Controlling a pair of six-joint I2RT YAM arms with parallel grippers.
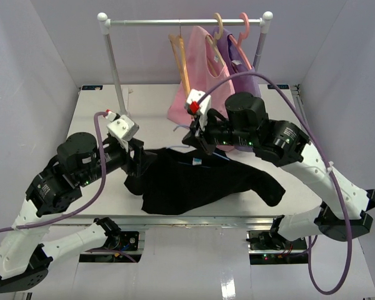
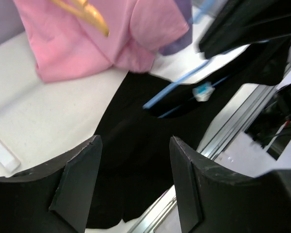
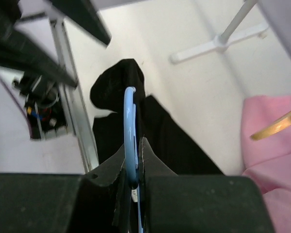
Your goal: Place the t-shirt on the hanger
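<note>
The black t-shirt lies bunched at the table's front middle, one sleeve trailing right. My right gripper hovers over its neck, shut on the hook of the light-blue hanger. The hook stands up between the fingertips in the right wrist view. In the left wrist view the hanger's arm runs into the neck opening beside the small light label. My left gripper is at the shirt's left edge. It is open, with black cloth below the jaws and nothing gripped.
A clothes rack stands at the back with a pink garment, a purple garment, a bare tan-orange hanger and a pink hanger. Its white foot lies on the table. The metal front rail runs under the shirt's hem.
</note>
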